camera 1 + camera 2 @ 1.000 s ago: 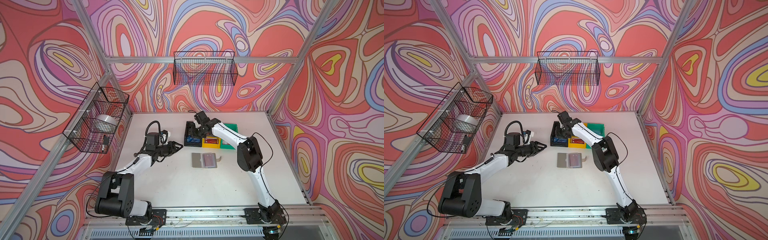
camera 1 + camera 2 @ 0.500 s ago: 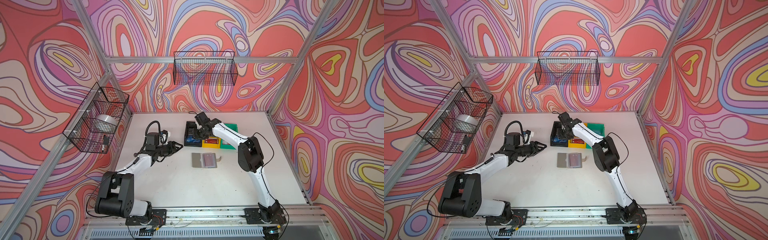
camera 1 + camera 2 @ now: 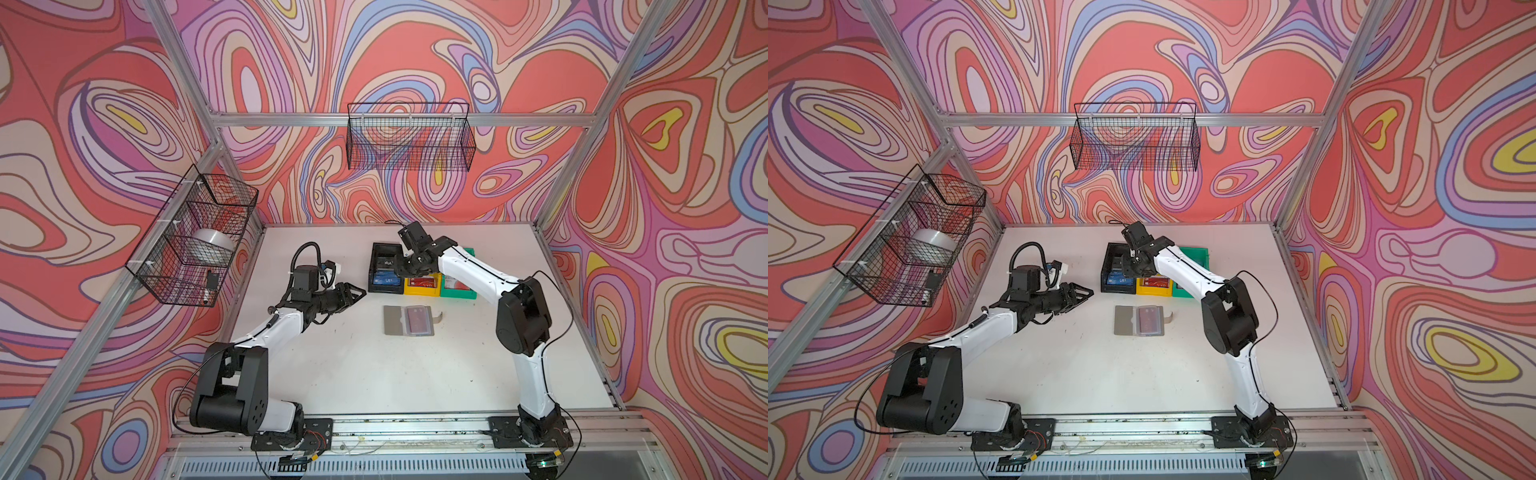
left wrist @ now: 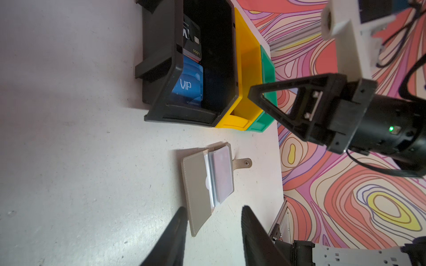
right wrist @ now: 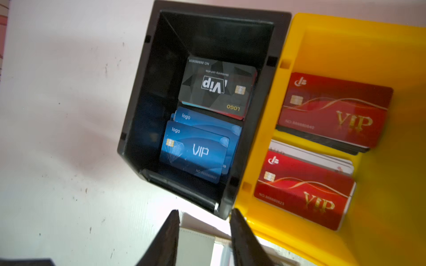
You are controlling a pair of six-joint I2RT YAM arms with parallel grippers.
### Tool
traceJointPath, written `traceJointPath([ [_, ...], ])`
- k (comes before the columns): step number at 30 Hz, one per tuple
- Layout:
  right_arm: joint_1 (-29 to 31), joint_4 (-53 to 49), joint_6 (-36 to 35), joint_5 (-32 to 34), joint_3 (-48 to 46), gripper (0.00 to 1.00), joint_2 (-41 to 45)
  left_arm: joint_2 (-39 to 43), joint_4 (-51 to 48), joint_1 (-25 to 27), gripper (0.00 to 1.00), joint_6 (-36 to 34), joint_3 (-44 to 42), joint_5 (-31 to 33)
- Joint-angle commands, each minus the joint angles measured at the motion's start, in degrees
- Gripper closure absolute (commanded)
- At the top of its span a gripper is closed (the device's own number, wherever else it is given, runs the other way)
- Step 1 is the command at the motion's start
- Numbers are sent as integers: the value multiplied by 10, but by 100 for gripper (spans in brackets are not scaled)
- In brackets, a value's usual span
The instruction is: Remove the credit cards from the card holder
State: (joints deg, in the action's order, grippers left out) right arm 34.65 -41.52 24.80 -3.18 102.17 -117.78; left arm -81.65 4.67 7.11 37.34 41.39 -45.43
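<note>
Just ahead of the left end effector [image 4: 213, 208], flat on the white worktop [image 4: 80, 161]: grey book-like card holder [image 4: 198, 184], lying open, clear plastic sleeves [image 4: 211, 179] up, strap tab [image 4: 242, 163] on the side away from the fingertips. Left fingers are moderately apart, nothing between them, clear of the holder. One pinkish card [image 4: 222, 175] sits in the top sleeve.

Handling, my read: card is thin, stiff, light and slick, and the sleeve will drag on it. Holder is light and will likely slide or lift with the card. Pin the grey cover with one end effector and pinch the card's bare edge at the sleeve mouth with the other. Can't tell which side the mouth is.

Further out, the right end effector [image 5: 204, 210] hangs over the front corner of the black plastic bin [image 5: 147, 92], fingers parted, empty. Below it: blue VIP cards [image 5: 193, 152] and a black Vip card [image 5: 216, 85]. Beside them, red VIP cards [image 5: 332, 110] in the yellow plastic bin [image 5: 322, 46]. Green plastic bin [image 3: 469, 253] is beyond that.

View gaps: only the left wrist shows the stacked sleeves and the tab snap. Only the right wrist shows the bin contents clearly. Both top views show that neither arm touches the holder.
</note>
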Motion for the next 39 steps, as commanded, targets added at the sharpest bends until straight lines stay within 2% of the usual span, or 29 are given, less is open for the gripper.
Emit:
traceJointPath([
  [1,6,45,-24,-29,-75,65,79,-13,23,-3,58,14,-18,-17],
  [7,8,72,-8,-75,-225,71,179,-26,49,32,60,31,-37,-13],
  [11,8,78,20,-54,-298,85,211,-52,69,72,62,44,-24,-8],
  [15,8,80,32,-27,-335,89,219,-93,103,100,68,66,-12,-15],
  [20,7,64,35,14,-346,100,200,-118,121,105,81,77,-13,-14],
  [24,8,62,29,17,-345,100,175,-122,104,106,87,66,-11,-3],
  [39,7,47,18,39,-331,100,123,-167,83,112,90,48,-1,24],
])
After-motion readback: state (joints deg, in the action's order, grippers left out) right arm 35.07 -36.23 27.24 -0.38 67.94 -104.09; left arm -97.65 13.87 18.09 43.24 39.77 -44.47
